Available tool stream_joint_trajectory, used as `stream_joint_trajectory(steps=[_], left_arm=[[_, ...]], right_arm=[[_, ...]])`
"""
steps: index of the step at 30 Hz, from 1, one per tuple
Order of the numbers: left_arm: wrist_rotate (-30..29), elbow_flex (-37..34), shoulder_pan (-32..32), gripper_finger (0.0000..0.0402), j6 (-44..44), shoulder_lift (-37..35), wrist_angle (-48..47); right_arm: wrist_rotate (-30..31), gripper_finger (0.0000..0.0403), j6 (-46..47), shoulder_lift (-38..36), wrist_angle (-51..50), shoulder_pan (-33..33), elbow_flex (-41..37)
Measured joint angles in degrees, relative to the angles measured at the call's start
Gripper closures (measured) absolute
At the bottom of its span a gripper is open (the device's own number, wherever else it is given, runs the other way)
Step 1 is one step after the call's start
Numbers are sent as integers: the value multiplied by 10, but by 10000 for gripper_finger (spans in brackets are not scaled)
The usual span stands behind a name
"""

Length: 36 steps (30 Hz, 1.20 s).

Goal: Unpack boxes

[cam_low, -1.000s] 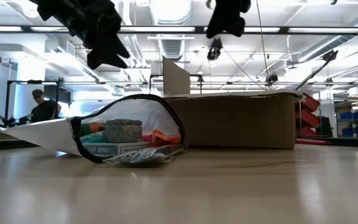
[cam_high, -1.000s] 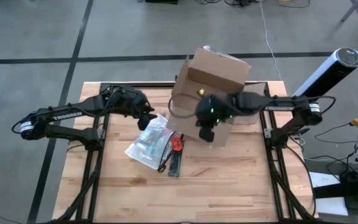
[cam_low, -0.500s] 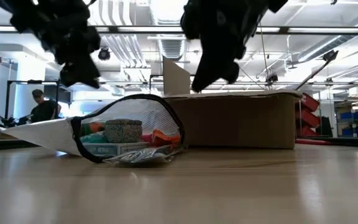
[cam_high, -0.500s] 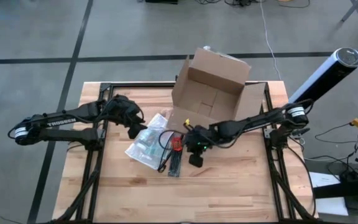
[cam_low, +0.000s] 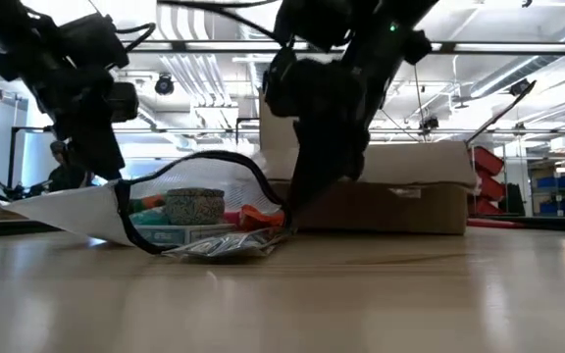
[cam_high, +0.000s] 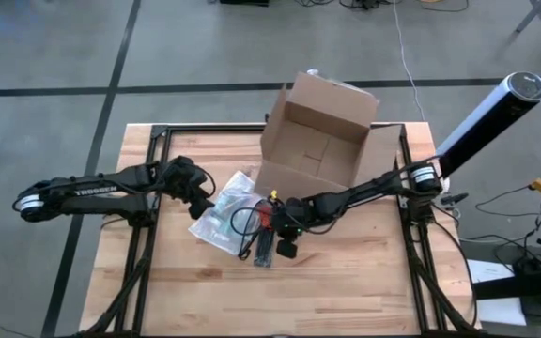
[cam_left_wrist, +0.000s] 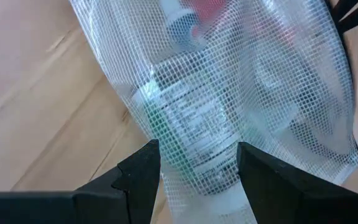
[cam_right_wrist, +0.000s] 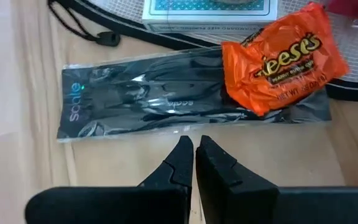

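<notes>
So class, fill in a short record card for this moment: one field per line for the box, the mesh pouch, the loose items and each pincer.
box: brown cardboard box, flaps open, at the table's far side
pouch: mesh pouch lying flat, items visible inside
loose items: orange candy pack lying on a black sleeve
left pincer: left pincer open, fingers above the pouch's edge
right pincer: right pincer shut, empty, just short of the black sleeve
table: wooden table
</notes>
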Motion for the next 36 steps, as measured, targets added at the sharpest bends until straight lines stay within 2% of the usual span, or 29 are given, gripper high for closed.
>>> stream_joint_trajectory(steps=[9, 20, 27, 36], left_arm=[[5, 1, -3, 207, -8, 44, 18], [56, 7, -34, 209, -21, 126, 77], [62, 9, -80, 211, -50, 146, 105], [61, 20, -126, 203, -75, 151, 100]], right_arm=[[-1, 403, -2, 21, 54, -13, -1], [-1, 403, 3, 22, 117, -47, 0], [-9, 403, 2, 12, 101, -54, -1], [-14, 403, -6, -52, 40, -49, 0]])
